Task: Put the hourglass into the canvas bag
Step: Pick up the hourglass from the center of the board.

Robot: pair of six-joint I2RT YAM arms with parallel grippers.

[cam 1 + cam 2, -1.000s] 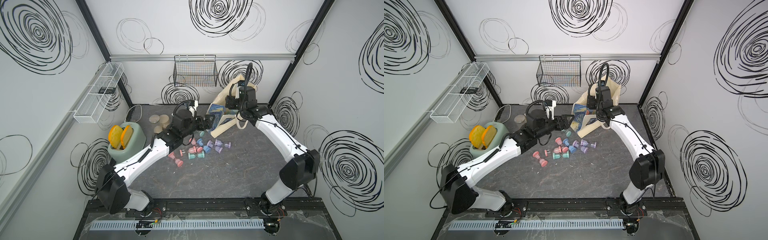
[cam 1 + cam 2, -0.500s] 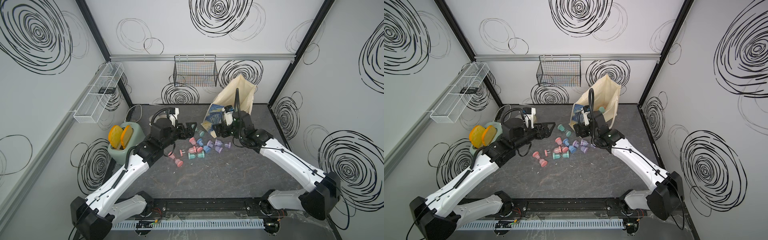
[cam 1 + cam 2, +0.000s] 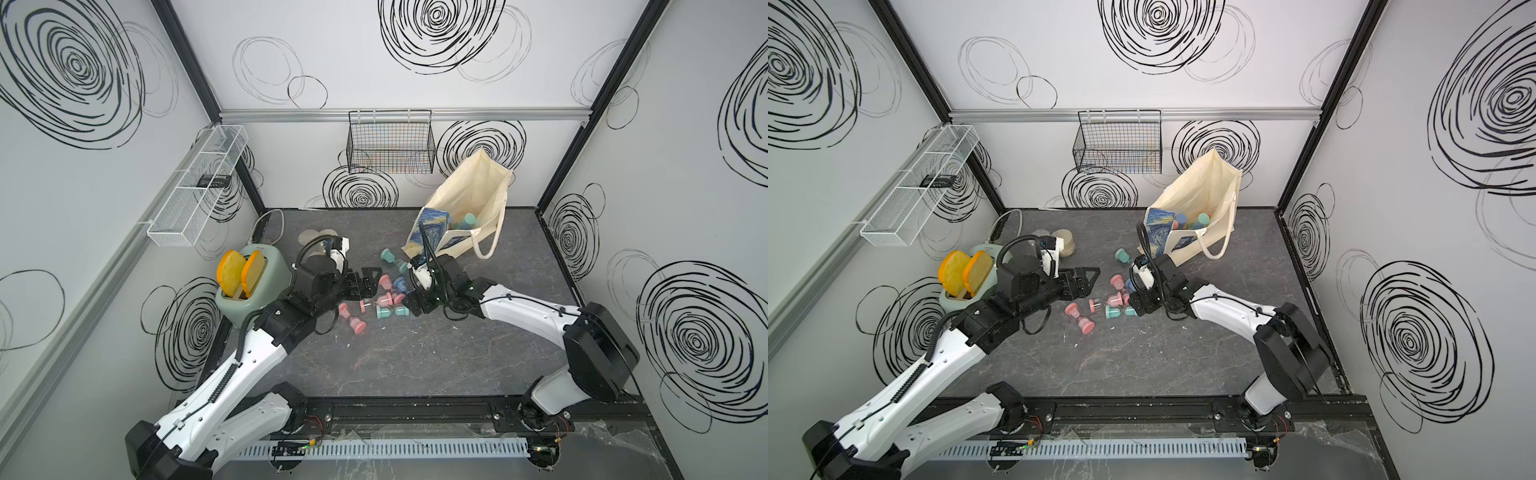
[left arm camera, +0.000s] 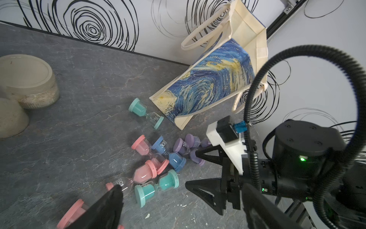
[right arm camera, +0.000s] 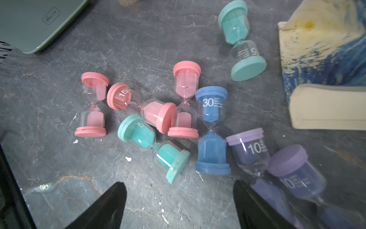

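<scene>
Hourglasses [image 5: 212, 130] strewn at the middle of the bench [image 3: 415, 365], beside the canvas bag [image 3: 469, 195].
Fingers of the left gripper [image 3: 1090, 281] and right gripper [image 5: 178, 182] are held apart near them; the bag is set near the back right corner.

I see dark marbled tabletop [image 3: 415, 365]. Mid-table: hourglass heap [image 5: 178, 119], pink, teal, blue, purple, lying. Lone teal hourglass [image 3: 388, 255] farther back, near canvas bag [image 3: 486, 183] at far right. Green toaster [image 3: 241, 307] left. Beige tubs [image 4: 29, 79] far, left of centre.
</scene>
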